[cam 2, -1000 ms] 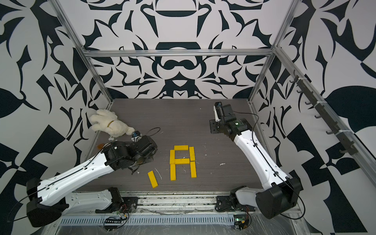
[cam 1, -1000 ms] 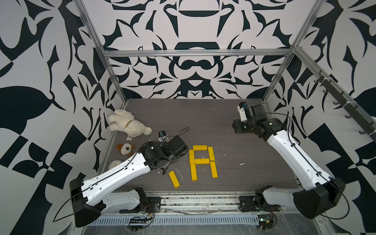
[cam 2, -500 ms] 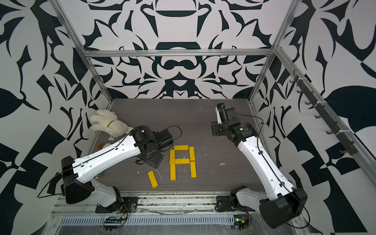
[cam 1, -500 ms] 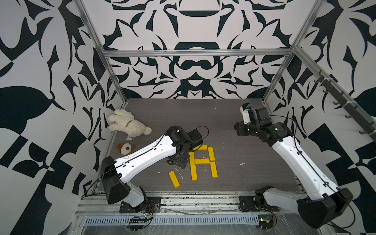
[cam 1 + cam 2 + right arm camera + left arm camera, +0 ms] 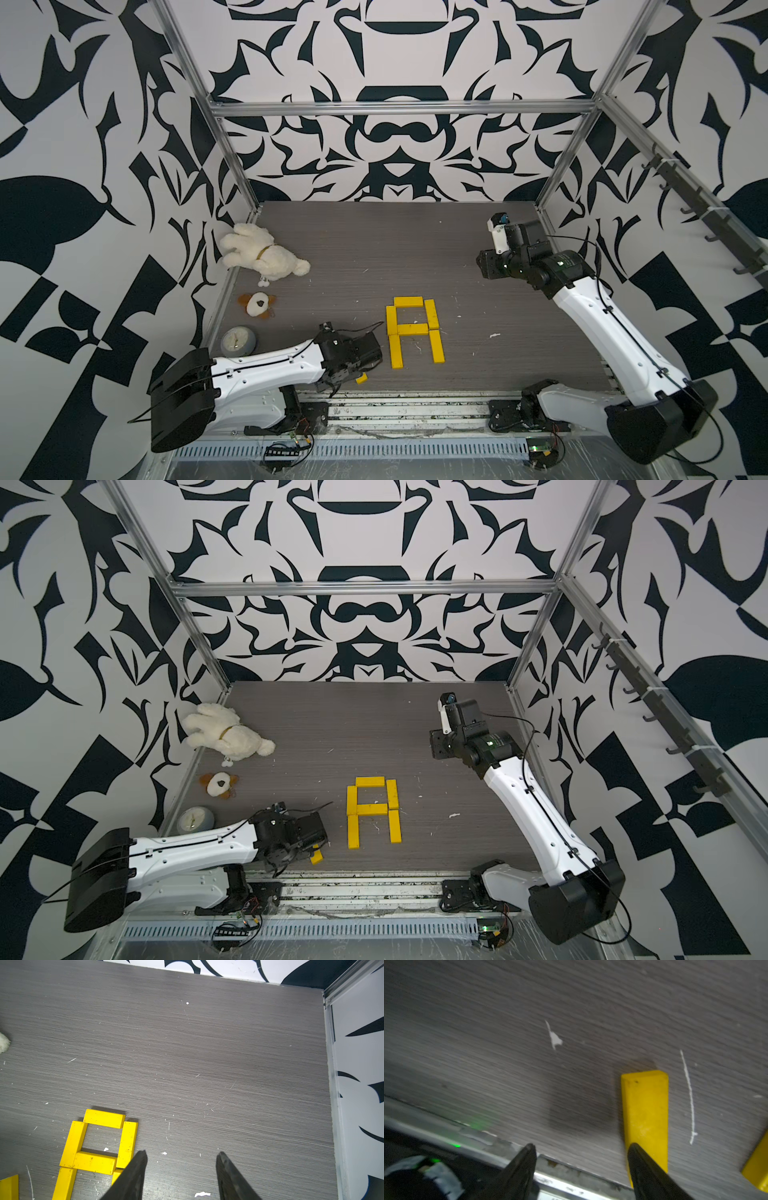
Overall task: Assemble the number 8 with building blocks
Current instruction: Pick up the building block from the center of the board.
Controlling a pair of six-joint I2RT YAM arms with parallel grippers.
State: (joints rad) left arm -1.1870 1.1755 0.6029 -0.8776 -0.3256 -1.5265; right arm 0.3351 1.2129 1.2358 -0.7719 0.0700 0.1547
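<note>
Six yellow building blocks (image 5: 412,329) lie flat in an A-like figure (image 5: 370,808): a top bar, a middle bar and two uprights on each side, with its near end unclosed. A seventh block (image 5: 361,377) lies loose near the table's front edge, mostly hidden under my left wrist (image 5: 349,357). In the left wrist view my left gripper (image 5: 580,1147) is open; one fingertip (image 5: 635,1153) hangs over the near end of that loose block (image 5: 645,1109), which is not between the fingers. My right gripper (image 5: 182,1153) is open and empty above bare table, to the right of the figure (image 5: 99,1142).
A white plush toy (image 5: 262,257), a small brown-and-white plush (image 5: 257,305) and a round grey clock (image 5: 237,341) lie along the left wall. A metal rail (image 5: 395,409) borders the front edge, close to the left fingers. Patterned walls enclose the table.
My left arm reached in beside the figure's upper left, then pulled back toward the front edge over the loose block. The right arm shifted only slightly. The figure has not moved.
</note>
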